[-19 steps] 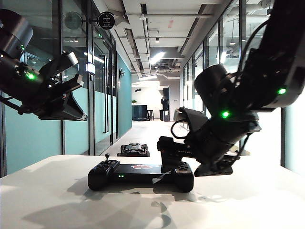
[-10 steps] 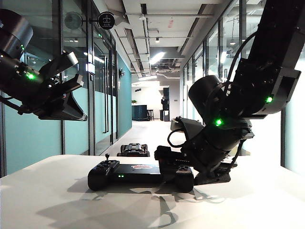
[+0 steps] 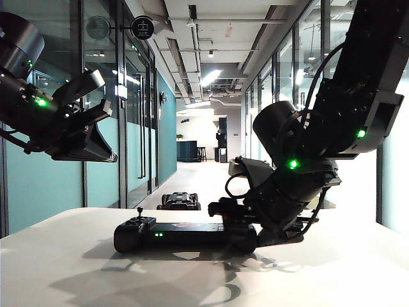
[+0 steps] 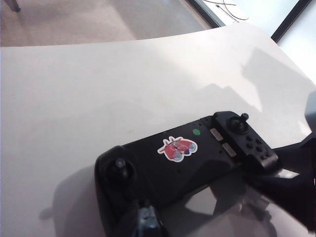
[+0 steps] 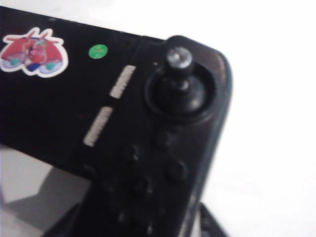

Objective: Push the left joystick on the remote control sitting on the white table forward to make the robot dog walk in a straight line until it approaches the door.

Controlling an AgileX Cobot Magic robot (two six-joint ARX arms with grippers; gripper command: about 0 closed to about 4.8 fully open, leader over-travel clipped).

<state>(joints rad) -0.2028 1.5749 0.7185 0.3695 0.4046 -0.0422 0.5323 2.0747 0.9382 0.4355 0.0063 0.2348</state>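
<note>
Your right tool point(image 3: 233, 225) is down at the right end of the remote control point(image 3: 185, 234), its jaws closing around that end grip. The controller lies flat on the white bench point(image 3: 77, 268), its left joystick point(image 3: 139, 210) standing free. Your left tool point(image 3: 96, 96) hangs high at the left, jaws shut, holding nothing. The robot dog point(image 3: 179, 201) sits on the corridor floor beyond.

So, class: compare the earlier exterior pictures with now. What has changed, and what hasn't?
The right gripper has come down onto the right end of the remote control, which now lies flatter and slightly further left on the white table. The left gripper stays raised at the left; the robot dog has not moved.
</note>
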